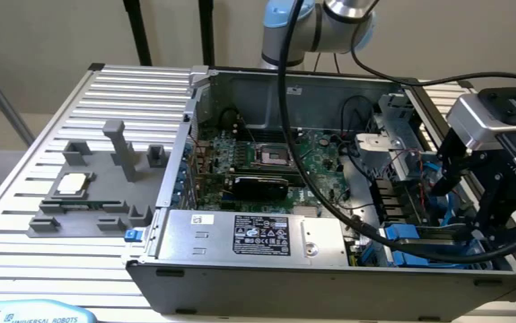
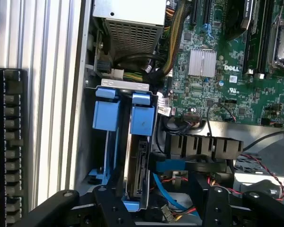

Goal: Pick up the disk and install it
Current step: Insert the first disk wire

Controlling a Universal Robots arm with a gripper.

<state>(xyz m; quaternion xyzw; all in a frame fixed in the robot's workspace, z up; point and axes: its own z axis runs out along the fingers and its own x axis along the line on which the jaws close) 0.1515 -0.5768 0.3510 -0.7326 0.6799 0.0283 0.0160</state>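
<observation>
Silver arm [image 1: 348, 16], blue joint cap [image 1: 278, 19], black gripper [image 2: 163, 206]

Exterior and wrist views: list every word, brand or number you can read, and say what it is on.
"UNIVERSAL ROBOTS": on the pale blue object at the exterior view's bottom left.
"DELL": on the green circuit board, wrist view.
Black label on the silver box: too small to read.

We get soft, even room light in the exterior view: the slatted worktop [image 1: 60, 262] glows pale with only faint shadows, while the computer case [image 1: 329, 94] is dimmer inside. In the wrist view the slats wash out nearly white and the claw [image 2: 161, 203] shows dark, almost a silhouette.
</observation>
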